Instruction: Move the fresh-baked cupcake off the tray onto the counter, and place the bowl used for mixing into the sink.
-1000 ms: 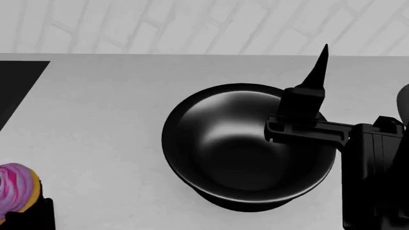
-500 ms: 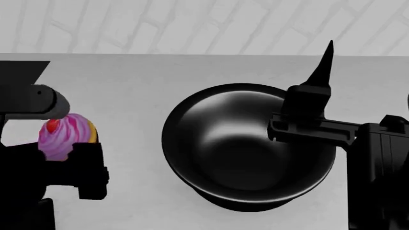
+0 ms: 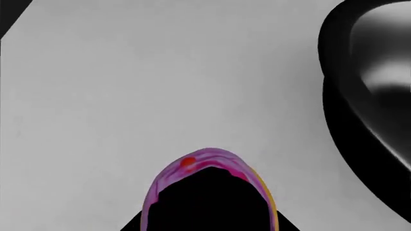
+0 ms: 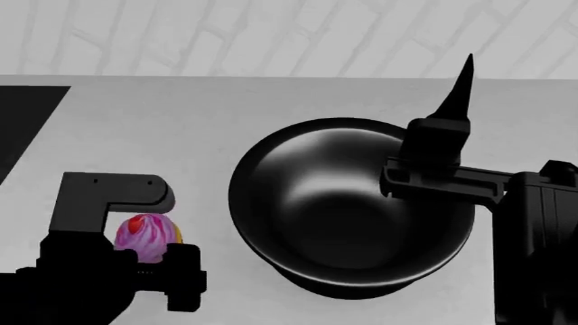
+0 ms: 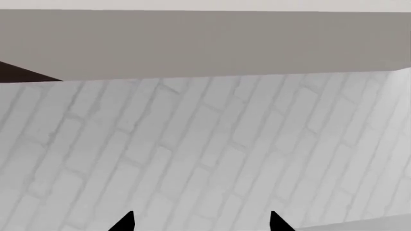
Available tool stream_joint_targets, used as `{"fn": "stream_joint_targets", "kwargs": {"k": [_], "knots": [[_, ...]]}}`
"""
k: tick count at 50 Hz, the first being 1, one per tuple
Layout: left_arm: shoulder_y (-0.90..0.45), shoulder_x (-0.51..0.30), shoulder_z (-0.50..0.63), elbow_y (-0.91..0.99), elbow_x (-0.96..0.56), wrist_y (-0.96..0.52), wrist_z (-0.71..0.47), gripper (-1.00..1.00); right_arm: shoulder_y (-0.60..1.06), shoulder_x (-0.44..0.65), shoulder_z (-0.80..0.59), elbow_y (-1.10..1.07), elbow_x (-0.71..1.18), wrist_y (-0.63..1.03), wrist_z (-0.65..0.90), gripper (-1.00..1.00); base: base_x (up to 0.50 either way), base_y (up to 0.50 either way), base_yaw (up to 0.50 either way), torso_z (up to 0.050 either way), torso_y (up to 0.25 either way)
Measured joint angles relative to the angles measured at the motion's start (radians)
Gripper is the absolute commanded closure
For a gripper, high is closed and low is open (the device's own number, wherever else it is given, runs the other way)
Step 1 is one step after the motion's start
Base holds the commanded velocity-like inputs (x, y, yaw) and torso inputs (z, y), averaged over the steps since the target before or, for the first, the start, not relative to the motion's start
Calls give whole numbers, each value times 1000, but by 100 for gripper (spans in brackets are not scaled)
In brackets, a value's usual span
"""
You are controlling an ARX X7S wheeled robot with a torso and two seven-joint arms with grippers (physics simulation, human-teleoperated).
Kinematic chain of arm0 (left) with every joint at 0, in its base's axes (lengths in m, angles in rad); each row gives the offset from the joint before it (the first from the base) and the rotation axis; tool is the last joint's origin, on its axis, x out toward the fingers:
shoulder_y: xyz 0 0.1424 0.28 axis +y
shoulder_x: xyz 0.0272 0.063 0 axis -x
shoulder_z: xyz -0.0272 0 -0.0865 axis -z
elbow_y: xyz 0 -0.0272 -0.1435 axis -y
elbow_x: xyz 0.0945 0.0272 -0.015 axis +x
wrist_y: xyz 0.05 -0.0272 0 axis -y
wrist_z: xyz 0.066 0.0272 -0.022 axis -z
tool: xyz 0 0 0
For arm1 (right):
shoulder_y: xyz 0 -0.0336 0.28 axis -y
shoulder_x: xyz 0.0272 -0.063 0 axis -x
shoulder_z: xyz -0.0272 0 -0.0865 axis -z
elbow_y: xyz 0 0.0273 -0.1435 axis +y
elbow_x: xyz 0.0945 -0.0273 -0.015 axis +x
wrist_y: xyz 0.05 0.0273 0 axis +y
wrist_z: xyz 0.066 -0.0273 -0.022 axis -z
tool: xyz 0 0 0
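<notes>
The cupcake (image 4: 145, 235), with pink-purple frosting and a red cherry, sits between the jaws of my left gripper (image 4: 146, 252) over the white counter (image 4: 181, 128), left of the bowl. I cannot tell whether it touches the counter. In the left wrist view its frosting (image 3: 192, 163) shows round a black shape. The big shiny dark bowl (image 4: 343, 203) stands on the counter at the middle, and its side also shows in the left wrist view (image 3: 372, 86). My right gripper (image 4: 450, 108) hovers over the bowl's right rim, open and empty, fingertips apart (image 5: 200, 224). The tray is out of view.
A corner of the black sink (image 4: 23, 115) shows at the far left, and also in the left wrist view (image 3: 7, 14). A pale brick wall (image 4: 271, 34) runs behind the counter and fills the right wrist view (image 5: 205, 144).
My left gripper has carried the cupcake from the lower left edge up, then right and down toward the bowl. The right gripper has shifted slightly to the right over the bowl's rim.
</notes>
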Motion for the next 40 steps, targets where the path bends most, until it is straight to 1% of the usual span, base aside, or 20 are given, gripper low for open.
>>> {"fn": "stream_joint_targets", "kwargs": {"k": [15, 16, 22, 28, 36, 40], "knots": [[2, 40, 22, -64, 121, 17, 68, 100, -4, 10, -20, 12, -5, -20, 2, -100, 2, 0, 0, 0, 0], [2, 41, 23, -65, 126, 17, 70, -100, -4, 11, -20, 13, -4, -21, 3, -100, 0, 0, 0, 0, 0], [22, 36, 45, -48, 103, 15, 58, -100, -1, 15, -21, 13, 2, -25, 8, -100, 0, 0, 0, 0, 0], [1, 18, 37, 52, 56, 8, 9, -100, -2, 19, -25, 12, 5, -30, 12, -100, 0, 0, 0, 0, 0], [-134, -29, -34, 248, -120, 11, -149, -100, -7, 23, -31, 10, 9, -37, 16, -100, 0, 0, 0, 0, 0], [-241, -83, -47, 348, -215, 40, -232, -100, -9, 25, -35, 9, 9, -42, 18, -100, 0, 0, 0, 0, 0]]}}
